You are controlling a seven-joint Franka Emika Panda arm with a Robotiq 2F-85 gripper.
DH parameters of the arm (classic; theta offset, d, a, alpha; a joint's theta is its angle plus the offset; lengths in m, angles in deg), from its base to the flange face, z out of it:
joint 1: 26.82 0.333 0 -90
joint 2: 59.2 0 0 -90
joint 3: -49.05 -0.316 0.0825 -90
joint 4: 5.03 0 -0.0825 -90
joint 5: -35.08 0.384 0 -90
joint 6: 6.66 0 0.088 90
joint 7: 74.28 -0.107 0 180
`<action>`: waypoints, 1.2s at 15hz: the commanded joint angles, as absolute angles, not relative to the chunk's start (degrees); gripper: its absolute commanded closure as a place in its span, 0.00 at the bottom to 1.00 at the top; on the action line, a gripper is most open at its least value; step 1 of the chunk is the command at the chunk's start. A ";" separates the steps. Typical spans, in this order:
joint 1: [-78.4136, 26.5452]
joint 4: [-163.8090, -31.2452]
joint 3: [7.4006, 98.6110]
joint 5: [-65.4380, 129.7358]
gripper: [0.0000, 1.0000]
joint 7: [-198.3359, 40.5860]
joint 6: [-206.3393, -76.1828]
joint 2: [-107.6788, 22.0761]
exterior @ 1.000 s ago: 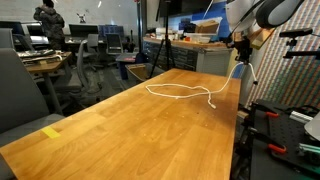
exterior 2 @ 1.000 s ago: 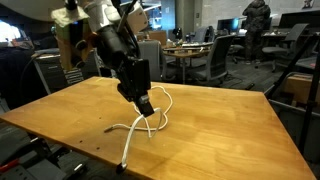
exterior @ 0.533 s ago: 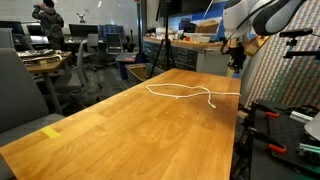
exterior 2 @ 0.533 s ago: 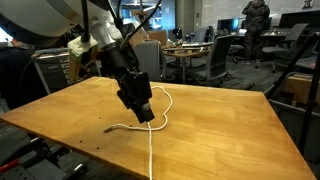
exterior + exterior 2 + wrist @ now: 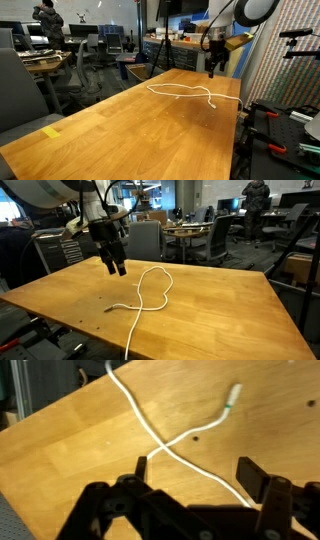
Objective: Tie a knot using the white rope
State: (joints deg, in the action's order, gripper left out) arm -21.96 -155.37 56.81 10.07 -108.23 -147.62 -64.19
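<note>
The gripper is seen held above the wooden table, clear of the white rope. In the wrist view its two fingers are spread apart and nothing is gripped between them. The rope is laid on the table in a loop that crosses itself; whether the crossing is tightened cannot be told. One end is cut off at the table's near edge in an exterior view. In the wrist view the rope is partly hidden behind the gripper, and its tip is blurred.
</note>
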 commanded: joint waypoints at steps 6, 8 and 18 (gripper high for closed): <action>-21.83 -151.32 50.23 21.69 0.00 -106.28 -144.86 -60.93; -22.54 -152.25 49.99 25.19 0.00 -103.41 -144.90 -60.64; -19.85 -146.37 46.72 37.64 0.00 -112.50 -141.94 -47.98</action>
